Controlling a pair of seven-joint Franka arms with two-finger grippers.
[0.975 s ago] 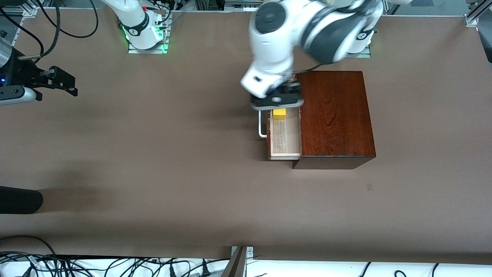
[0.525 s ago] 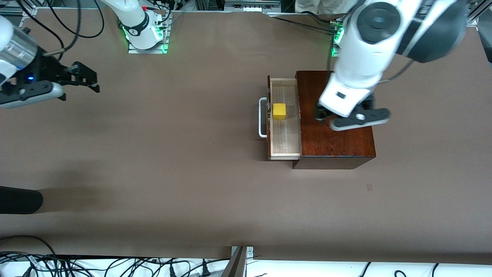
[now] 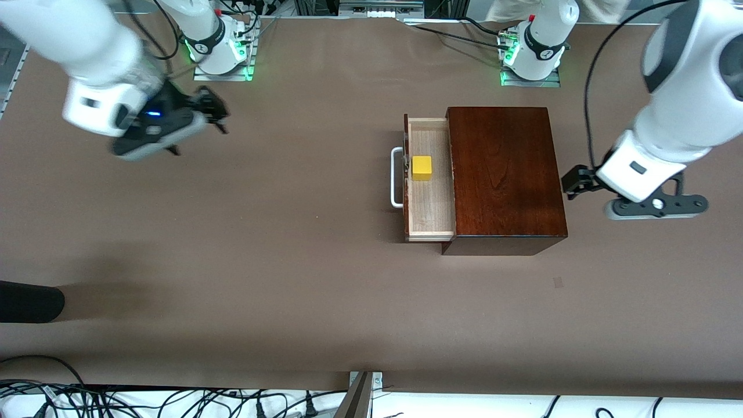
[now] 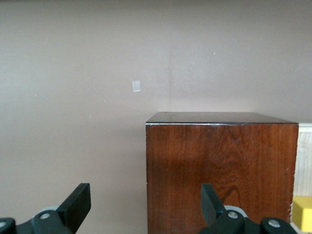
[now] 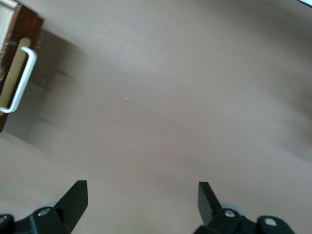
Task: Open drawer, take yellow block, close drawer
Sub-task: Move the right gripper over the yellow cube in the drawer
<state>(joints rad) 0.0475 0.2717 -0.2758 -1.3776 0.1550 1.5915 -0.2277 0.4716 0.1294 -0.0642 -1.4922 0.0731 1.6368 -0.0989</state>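
Both grippers stood wide and empty: the left gripper [image 3: 572,181] over bare table beside the wooden box [image 3: 502,174], the right gripper [image 3: 212,110] over bare table near the right arm's base. Since the yellow block [image 3: 422,168] sat close to the front wall of the open drawer [image 3: 429,209], nearer its farther end, a finger descending there risked catching the white handle [image 3: 396,177] or nudging the cube aside.

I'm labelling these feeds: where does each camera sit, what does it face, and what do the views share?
Front view: high across the table, facing both bases; shows the open drawer, yellow block, left gripper and right gripper.
Left wrist view: on the left wrist, faces the wooden box; open fingers show.
Right wrist view: on the right wrist, faces the table; open fingers show.
Shared: the block shows in the front and left wrist views, the white handle in the front and right wrist views.
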